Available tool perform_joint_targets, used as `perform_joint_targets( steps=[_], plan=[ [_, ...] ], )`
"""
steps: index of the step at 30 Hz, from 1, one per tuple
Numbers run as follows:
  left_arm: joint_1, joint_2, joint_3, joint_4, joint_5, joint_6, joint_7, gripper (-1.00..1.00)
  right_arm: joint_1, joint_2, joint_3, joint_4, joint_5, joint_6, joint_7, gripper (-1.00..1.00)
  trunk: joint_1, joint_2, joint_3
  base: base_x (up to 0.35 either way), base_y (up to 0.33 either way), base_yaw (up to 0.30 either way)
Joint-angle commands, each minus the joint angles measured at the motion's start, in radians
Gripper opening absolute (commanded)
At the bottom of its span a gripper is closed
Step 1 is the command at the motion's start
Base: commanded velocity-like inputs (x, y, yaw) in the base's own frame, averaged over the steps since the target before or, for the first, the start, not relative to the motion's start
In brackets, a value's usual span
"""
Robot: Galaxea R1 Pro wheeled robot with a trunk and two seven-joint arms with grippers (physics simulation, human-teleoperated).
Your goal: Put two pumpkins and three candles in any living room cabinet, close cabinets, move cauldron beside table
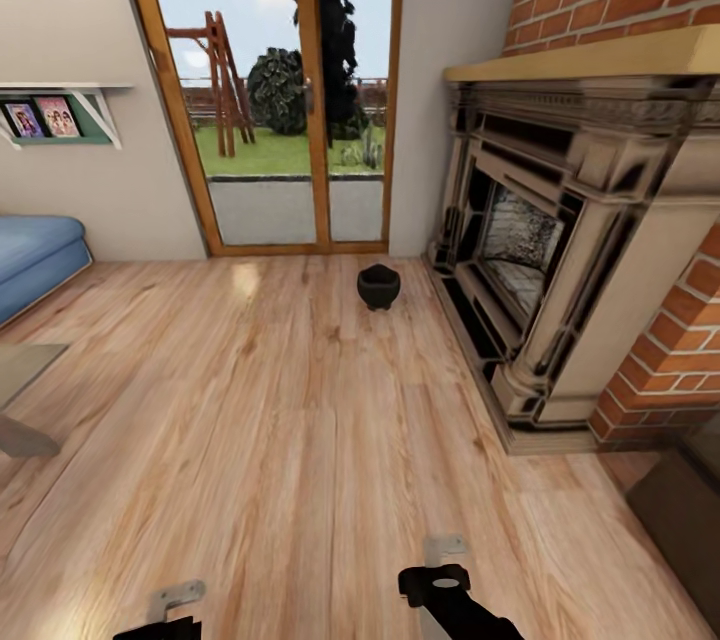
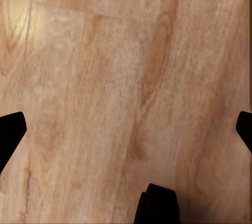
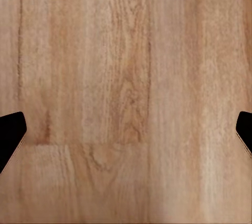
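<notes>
Head view shows the cauldron (image 1: 379,286) standing on the wood floor (image 1: 300,420) near the fireplace (image 1: 560,250), well ahead of both empty, spread grippers, so the robot should probably drive closer before lowering the right gripper (image 3: 126,129) over its rim.

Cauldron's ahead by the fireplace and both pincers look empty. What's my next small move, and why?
Probably roll the base straight forward toward the cauldron. It sits on the wood floor beside the fireplace, far beyond both arms. The left pincer and right pincer are open over bare planks, so neither looks able to reach it yet.
</notes>
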Motion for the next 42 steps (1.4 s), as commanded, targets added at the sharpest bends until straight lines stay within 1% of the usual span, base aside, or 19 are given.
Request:
perform_joint_targets(
  steps=[1,23,31,35,42],
  plan=[
    [0.0,0.0,0.0,0.0,0.0,0.0,0.0,1.0,0.0,0.0,0.0,0.0,0.0,0.0,0.0,1.0,0.0,0.0,0.0,0.324,0.0,0.0],
    [0.0,0.0,0.0,0.0,0.0,0.0,-0.001,1.0,0.0,0.0,0.0,0.0,0.0,0.0,0.001,1.0,0.0,0.0,0.0,0.324,0.002,0.0],
    [0.0,0.001,0.001,0.0,0.0,0.0,-0.001,1.0,0.0,0.0,0.0,0.0,0.0,0.0,0.001,1.0,0.0,0.0,0.0,0.281,0.151,0.0],
    [0.001,0.0,0.001,0.0,0.0,0.0,-0.001,1.0,0.0,0.0,0.0,0.0,0.0,0.001,0.001,1.0,0.0,0.0,0.0,0.167,0.114,0.0],
    [0.001,0.0,0.0,0.0,0.0,0.0,-0.001,1.0,0.0,0.0,0.001,0.0,-0.001,0.002,0.001,1.0,0.0,0.0,0.0,0.02,0.013,0.0]
  ],
)
